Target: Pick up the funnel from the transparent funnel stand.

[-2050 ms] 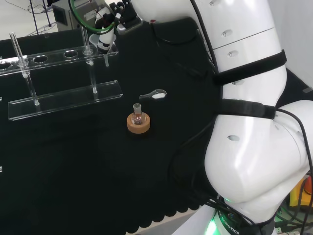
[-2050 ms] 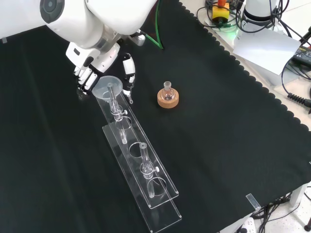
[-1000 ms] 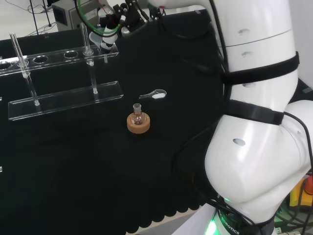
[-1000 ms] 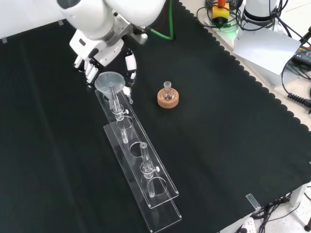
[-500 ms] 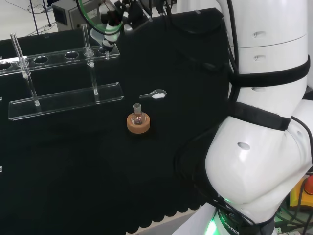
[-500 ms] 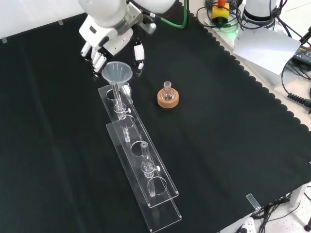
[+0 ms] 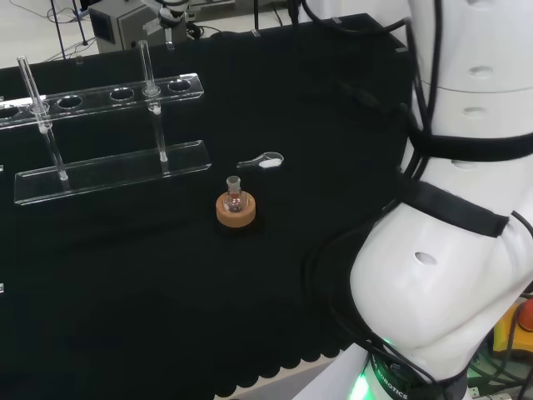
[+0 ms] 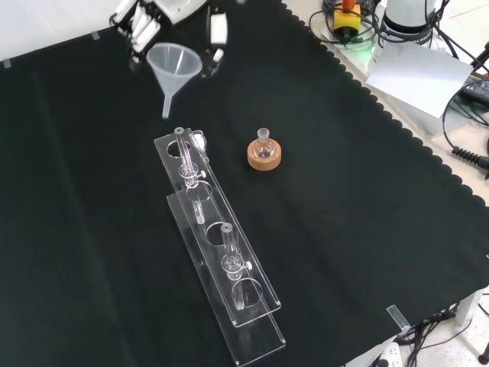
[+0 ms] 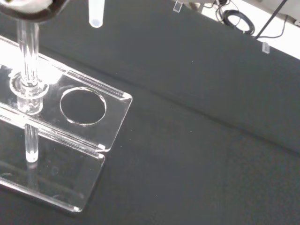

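**Funnel clear of stand**

Funnel (image 8: 175, 64) is hanging in the hand (image 8: 145, 21) at 11 o'clock of the front view, fingers curling round its cone on both sides. Its spout is pointing down, above and apart from the stand (image 8: 216, 252). A flask (image 8: 263, 144) is sitting in its cork ring (image 8: 264, 157) at the stand's 2 o'clock.

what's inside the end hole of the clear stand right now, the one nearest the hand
Nothing: that end hole of the clear stand is empty. The funnel hangs above it in the hand, its stem tip clear of the stand. Through the hole, black cloth shows.
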You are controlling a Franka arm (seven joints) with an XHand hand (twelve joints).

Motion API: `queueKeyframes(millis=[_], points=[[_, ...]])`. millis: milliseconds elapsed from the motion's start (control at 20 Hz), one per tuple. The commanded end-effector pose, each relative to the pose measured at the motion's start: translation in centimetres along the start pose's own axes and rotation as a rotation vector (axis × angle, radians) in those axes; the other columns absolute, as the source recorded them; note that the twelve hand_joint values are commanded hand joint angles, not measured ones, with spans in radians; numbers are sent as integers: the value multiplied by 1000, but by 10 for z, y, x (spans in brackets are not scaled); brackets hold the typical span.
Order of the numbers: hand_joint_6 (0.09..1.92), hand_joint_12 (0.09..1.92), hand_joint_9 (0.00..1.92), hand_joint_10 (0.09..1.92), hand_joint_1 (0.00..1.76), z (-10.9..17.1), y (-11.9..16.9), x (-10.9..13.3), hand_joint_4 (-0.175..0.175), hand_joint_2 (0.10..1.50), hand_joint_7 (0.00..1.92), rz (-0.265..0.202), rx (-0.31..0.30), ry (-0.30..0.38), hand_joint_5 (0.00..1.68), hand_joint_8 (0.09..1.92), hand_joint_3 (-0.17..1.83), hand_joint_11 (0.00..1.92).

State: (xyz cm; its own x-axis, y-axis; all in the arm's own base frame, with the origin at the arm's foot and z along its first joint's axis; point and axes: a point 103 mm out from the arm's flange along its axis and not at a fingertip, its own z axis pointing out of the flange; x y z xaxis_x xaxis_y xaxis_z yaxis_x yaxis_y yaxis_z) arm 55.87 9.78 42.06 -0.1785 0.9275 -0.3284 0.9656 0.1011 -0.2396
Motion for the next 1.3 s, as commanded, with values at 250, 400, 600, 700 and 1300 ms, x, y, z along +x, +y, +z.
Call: queueKeyframes(millis=[250, 400, 600, 700, 1300], points=[[1030, 1326, 957, 548, 780, -9, -90, 1, -21, 704, 678, 54, 39, -22, 729, 752, 660, 419], [1031, 1323, 958, 547, 778, -3, -105, 1, -21, 703, 679, 58, 48, -20, 729, 751, 663, 422], [1032, 1321, 959, 546, 777, 14, -122, 0, -20, 702, 680, 61, 67, 9, 729, 750, 667, 426], [1032, 1320, 960, 546, 777, 20, -129, 0, -20, 702, 681, 65, 80, 13, 728, 750, 668, 427], [1033, 1316, 961, 545, 775, 44, -160, 27, -20, 701, 682, 54, 128, 9, 728, 748, 675, 432]])
